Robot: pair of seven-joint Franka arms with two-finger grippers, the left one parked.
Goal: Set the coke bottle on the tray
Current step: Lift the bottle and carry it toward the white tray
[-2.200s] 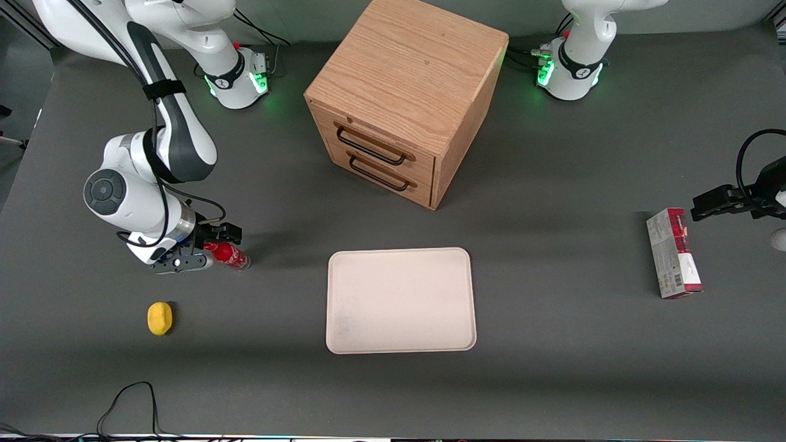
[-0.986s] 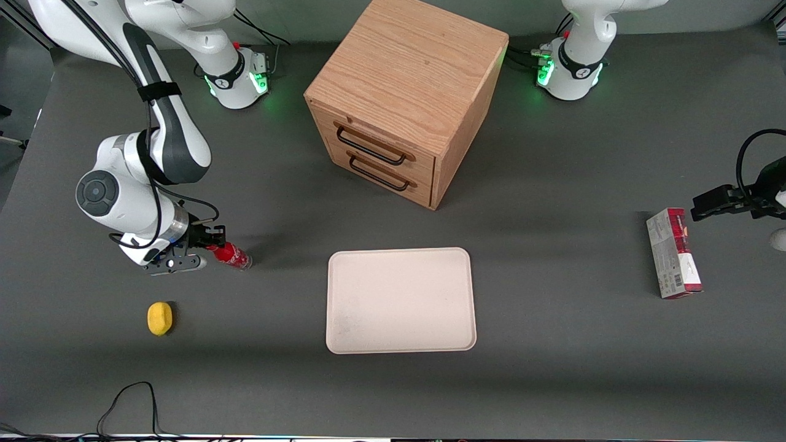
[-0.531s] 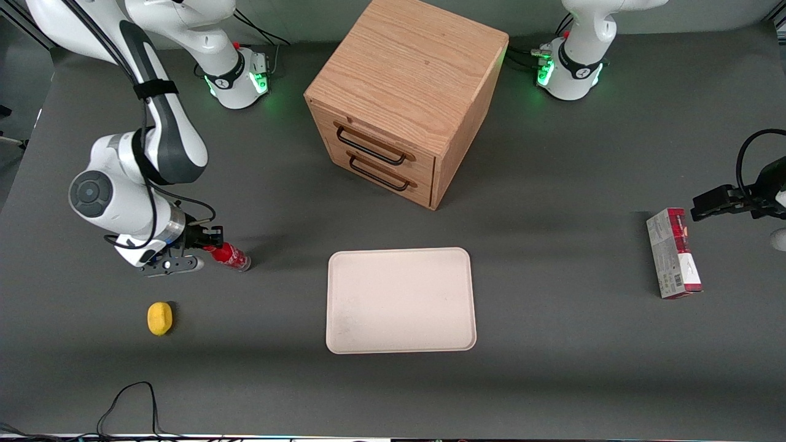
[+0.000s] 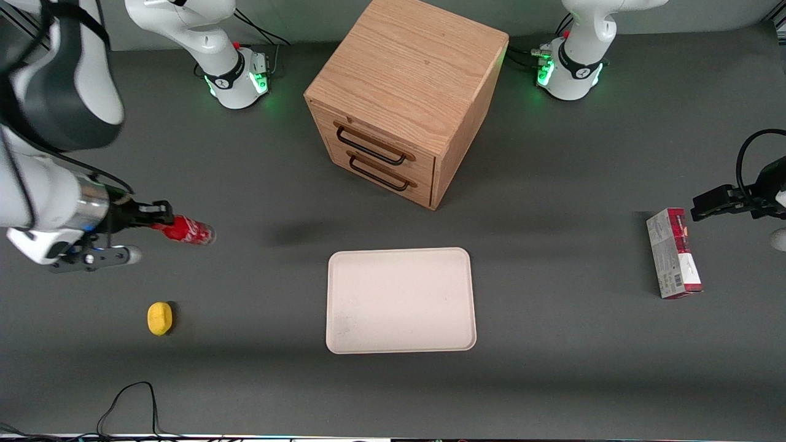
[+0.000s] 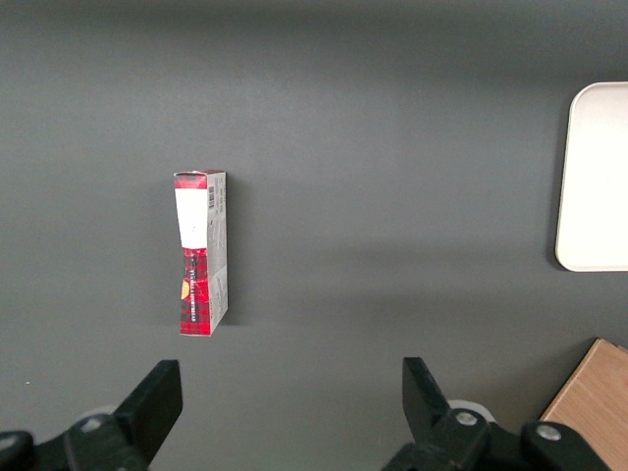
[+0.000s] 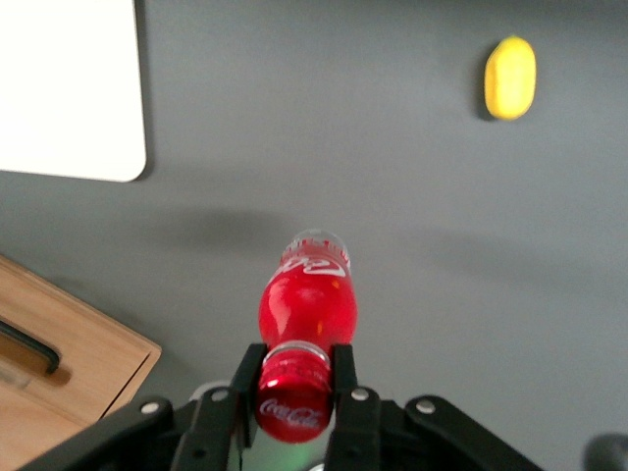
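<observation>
Overhead, hand gripping coke bottle

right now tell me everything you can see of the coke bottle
The coke bottle is small, red-filled clear plastic with a red cap, white script on its label and a clear base. The gripper is shut on its neck just under the cap, holding it off the grey table, base pointing down. Nothing else touches it. It hangs toward the working arm's end, apart from the tray and the lemon.

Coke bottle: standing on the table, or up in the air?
In the air. The gripper pinches the coke bottle at its neck, base hanging clear above the table, not over the tray.
</observation>
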